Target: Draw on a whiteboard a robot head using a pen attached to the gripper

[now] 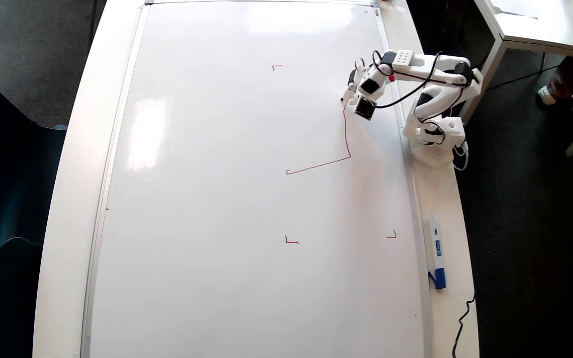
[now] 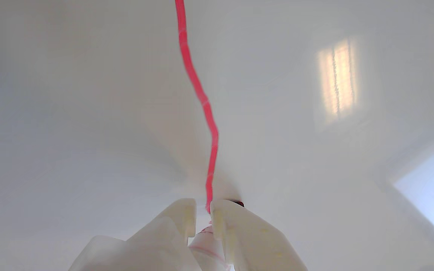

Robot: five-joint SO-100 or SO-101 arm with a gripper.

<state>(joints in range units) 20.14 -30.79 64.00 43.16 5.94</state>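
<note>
- Where the counter [image 1: 72, 164] shows at all, it is a white rim around the whiteboard [image 1: 217, 199], which covers nearly all of it in the overhead view.
- Whiteboard: glossy, thin silver frame, window glare on its upper and left parts; small red corner marks on it at [image 1: 277, 66], [image 1: 291, 241] and [image 1: 392, 235].
- Arm base [image 1: 435, 136] stands on the counter rim just off the whiteboard's right edge, upper part of the overhead view; the arm reaches left over that edge.
- Robot head [image 1: 345, 129]: only an L-shaped red stroke so far, on the whiteboard's right half. One leg runs down from the pen tip, then a corner, then a leg slanting left and slightly down to a small hook.
- Wrist view shows the same red line [image 2: 202, 98], wobbly, running from the top edge down to the hand.
- White marker with a blue cap [image 1: 435, 258] lies on the counter rim just beside the whiteboard's right frame, below the arm base.
- Hand [image 2: 203, 205] [image 1: 350, 92]: fingers close together, clamped on the pen [image 2: 207, 241], near the whiteboard's right edge.
- Pen: white barrel with red marks between the fingers; tip [image 1: 342, 100] meets the whiteboard at the upper end of the red stroke.
</note>
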